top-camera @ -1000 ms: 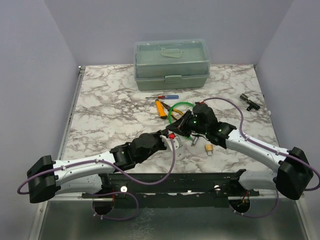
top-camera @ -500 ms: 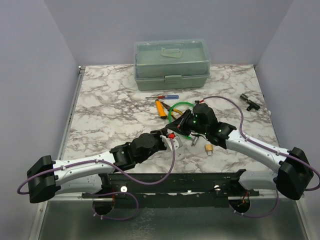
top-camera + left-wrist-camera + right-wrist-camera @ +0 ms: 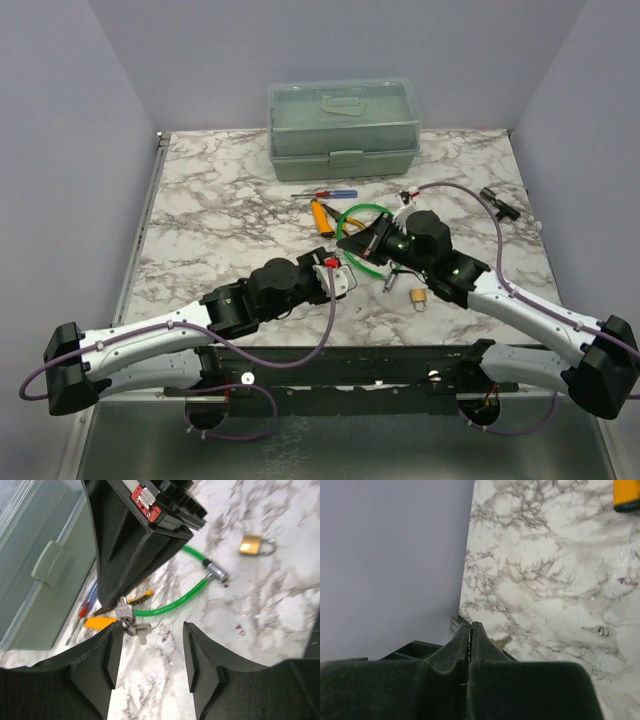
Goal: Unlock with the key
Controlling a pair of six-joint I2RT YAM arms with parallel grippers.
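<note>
The key (image 3: 123, 614) is a small silver piece on a ring, pinched at the tip of my right gripper (image 3: 114, 605), which is shut on it; a second key (image 3: 143, 631) dangles from the same ring. My left gripper (image 3: 152, 660) stands open just below the keys, nothing between its fingers (image 3: 97, 665). In the top view the right gripper (image 3: 346, 243) points left, just above the left gripper (image 3: 334, 274). The brass padlock (image 3: 417, 297) lies on the marble, apart from both. In the right wrist view the gripper (image 3: 471, 625) is shut, and a pale key tip (image 3: 504, 640) pokes out beside it.
A green cable lock (image 3: 362, 222) loops under the right gripper, its metal head (image 3: 216, 571) near the padlock (image 3: 254, 545). An orange tool (image 3: 321, 215) and a red-and-blue screwdriver (image 3: 325, 194) lie behind. A green toolbox (image 3: 343, 125) stands at the back, a black part (image 3: 498, 203) at right.
My left gripper has opened, let go of the keys and drawn back slightly. The right gripper stays shut on the key and now holds the ring alone.
</note>
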